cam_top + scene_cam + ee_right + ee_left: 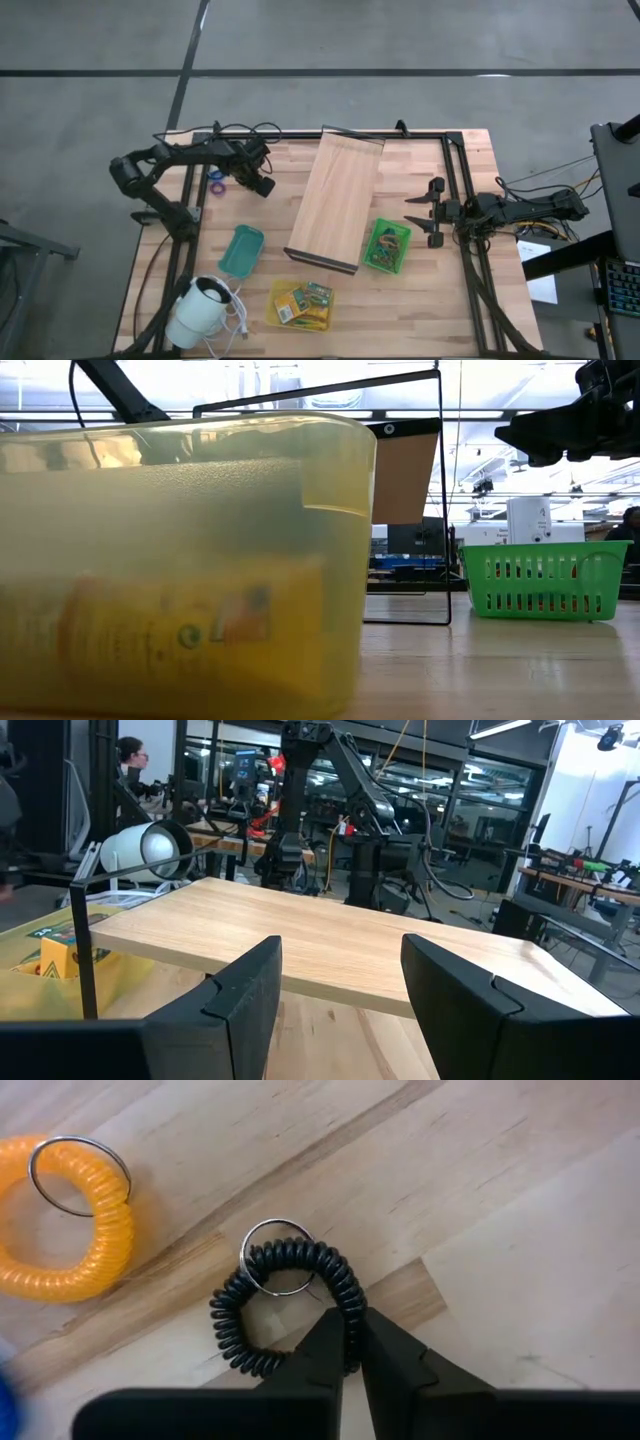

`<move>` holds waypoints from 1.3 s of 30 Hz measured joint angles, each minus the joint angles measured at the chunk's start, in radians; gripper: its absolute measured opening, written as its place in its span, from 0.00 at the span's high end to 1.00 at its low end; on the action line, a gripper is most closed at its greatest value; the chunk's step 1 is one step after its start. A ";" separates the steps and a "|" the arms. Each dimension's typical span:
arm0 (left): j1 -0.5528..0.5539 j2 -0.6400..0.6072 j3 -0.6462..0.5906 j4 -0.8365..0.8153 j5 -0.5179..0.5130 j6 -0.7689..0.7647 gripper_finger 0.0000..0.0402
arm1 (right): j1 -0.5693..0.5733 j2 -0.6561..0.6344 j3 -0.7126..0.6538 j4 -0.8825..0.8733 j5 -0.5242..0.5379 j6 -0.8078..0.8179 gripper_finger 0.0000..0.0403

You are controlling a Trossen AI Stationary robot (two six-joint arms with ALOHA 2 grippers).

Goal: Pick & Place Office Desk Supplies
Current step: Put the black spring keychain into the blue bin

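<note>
- Fingers (325, 1348) of left gripper (355, 1342) pinched on black coil ring (283, 1305); orange coil ring (66, 1220) nearby, bare wood between.
- Right gripper (340, 985) half open, empty, facing board (330, 945) edge.

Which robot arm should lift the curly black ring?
The left. Its hand is already pinched on the curly black ring, beside the orange ring. The right hand hangs open, away past the wooden board.

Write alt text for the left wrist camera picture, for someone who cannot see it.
The left gripper has its two dark fingers pinched on the coil of a black spiral wrist ring lying on the wooden table. A small metal key ring hangs on that coil; an orange spiral ring lies apart nearby.
</note>
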 joint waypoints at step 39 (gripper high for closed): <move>-0.902 -0.367 0.103 -0.420 0.072 -1.224 0.91 | 0.000 0.000 0.000 0.000 0.000 0.000 0.49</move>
